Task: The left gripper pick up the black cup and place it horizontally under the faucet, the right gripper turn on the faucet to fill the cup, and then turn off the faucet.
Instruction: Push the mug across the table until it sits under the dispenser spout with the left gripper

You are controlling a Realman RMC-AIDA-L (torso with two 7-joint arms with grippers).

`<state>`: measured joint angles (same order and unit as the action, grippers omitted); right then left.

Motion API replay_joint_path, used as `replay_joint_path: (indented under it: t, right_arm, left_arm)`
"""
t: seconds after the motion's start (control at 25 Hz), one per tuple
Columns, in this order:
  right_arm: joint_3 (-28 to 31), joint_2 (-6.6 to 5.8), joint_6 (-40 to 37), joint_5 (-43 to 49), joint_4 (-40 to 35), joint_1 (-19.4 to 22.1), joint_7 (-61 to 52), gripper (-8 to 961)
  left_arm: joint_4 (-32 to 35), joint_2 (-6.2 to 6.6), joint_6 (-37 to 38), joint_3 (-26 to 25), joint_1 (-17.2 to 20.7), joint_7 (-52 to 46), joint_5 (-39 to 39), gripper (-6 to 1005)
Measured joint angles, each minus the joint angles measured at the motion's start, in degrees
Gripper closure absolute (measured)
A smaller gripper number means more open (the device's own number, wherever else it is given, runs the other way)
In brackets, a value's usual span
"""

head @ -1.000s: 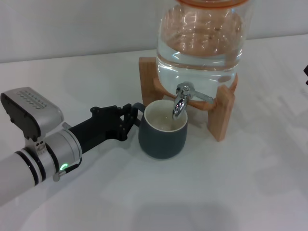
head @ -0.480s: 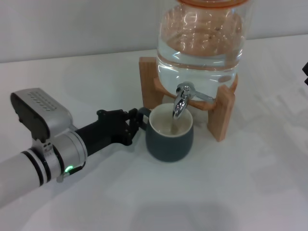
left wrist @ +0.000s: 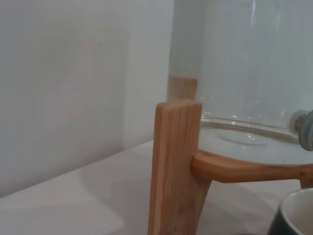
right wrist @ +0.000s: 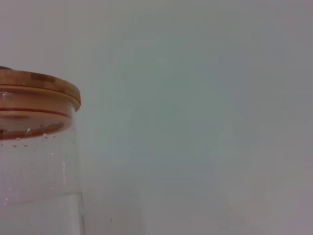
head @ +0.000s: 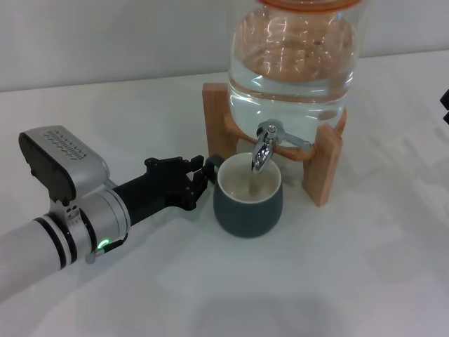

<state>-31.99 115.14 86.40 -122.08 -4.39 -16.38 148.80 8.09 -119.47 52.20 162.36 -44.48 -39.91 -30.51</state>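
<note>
The black cup [head: 248, 200] stands upright on the white table with its cream inside right under the spout of the chrome faucet [head: 263, 147]. My left gripper [head: 205, 173] reaches in from the left and is shut on the cup's handle, which its fingers partly hide. The cup's rim also shows in the left wrist view [left wrist: 297, 215]. Only a small black part of my right gripper [head: 445, 105] shows at the right edge of the head view, well away from the faucet.
The clear glass water jar [head: 295, 56] sits on a wooden stand [head: 324, 165] behind the cup. The stand's leg [left wrist: 175, 166] is close in the left wrist view. The jar's wooden lid [right wrist: 34, 88] shows in the right wrist view.
My left gripper has moved the cup to the right, from partly under the spout to right under it. The faucet lever has not moved.
</note>
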Motion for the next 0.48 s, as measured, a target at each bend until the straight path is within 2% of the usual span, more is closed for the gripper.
replay_joint_path:
  t: [0.48]
  right_arm:
    - [0.1,0.00,-0.1,0.0,0.0,0.0,0.0,224]
  left_arm:
    - [-0.3,0.22,0.6,0.0,0.5,0.4,0.1,719]
